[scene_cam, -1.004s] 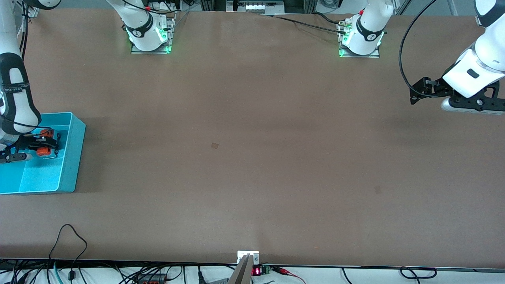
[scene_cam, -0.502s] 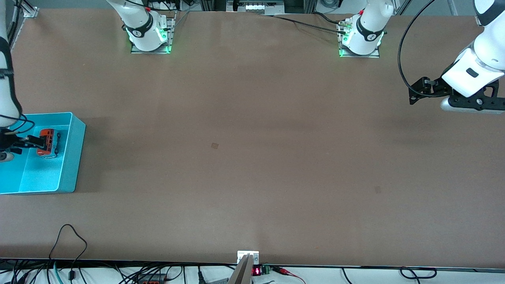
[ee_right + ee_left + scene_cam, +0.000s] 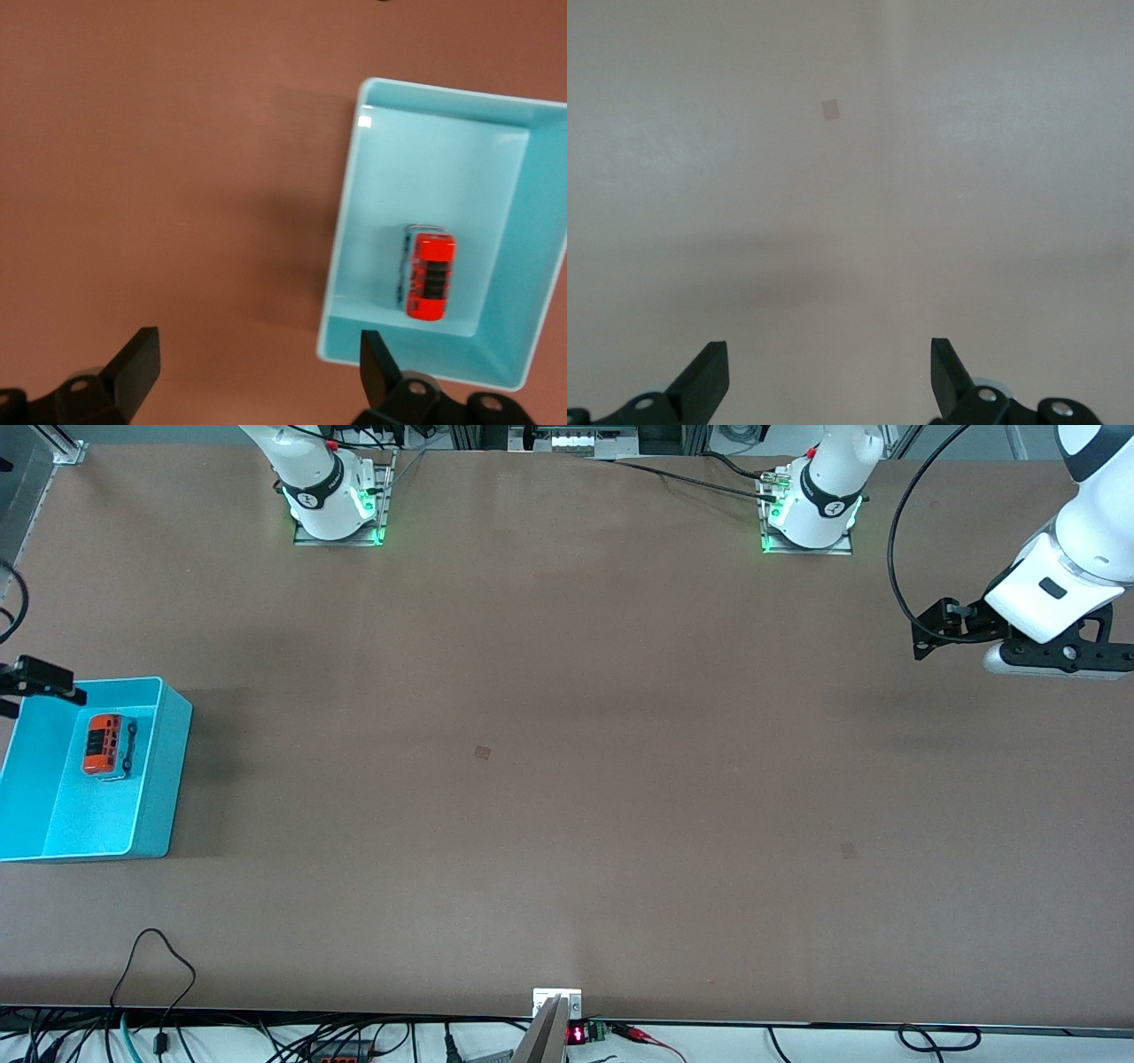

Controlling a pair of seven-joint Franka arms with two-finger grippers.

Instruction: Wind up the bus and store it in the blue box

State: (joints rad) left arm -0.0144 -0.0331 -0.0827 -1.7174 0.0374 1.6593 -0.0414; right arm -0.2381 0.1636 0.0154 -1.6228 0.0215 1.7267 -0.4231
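The small orange bus [image 3: 106,745] lies inside the blue box [image 3: 174,779] at the right arm's end of the table, in the part of the box farther from the front camera. Nothing touches it. In the right wrist view the bus [image 3: 431,276] and the blue box [image 3: 340,257] show from high above, with my right gripper [image 3: 257,365] open and empty over the bare table beside the box. Both black fingers [image 3: 44,679] of it show in the front view, at the box's corner. My left gripper [image 3: 829,372] hangs open and empty over the left arm's end of the table.
A small square patch [image 3: 482,752] marks the brown tabletop near its middle. The two arm bases [image 3: 337,509] [image 3: 811,514] stand with green lights along the table's edge farthest from the front camera. Cables [image 3: 159,965] trail at the nearest edge.
My right gripper opened, let go of the bus in the blue box, then rose and drew away from it. The left arm shifted only slightly.
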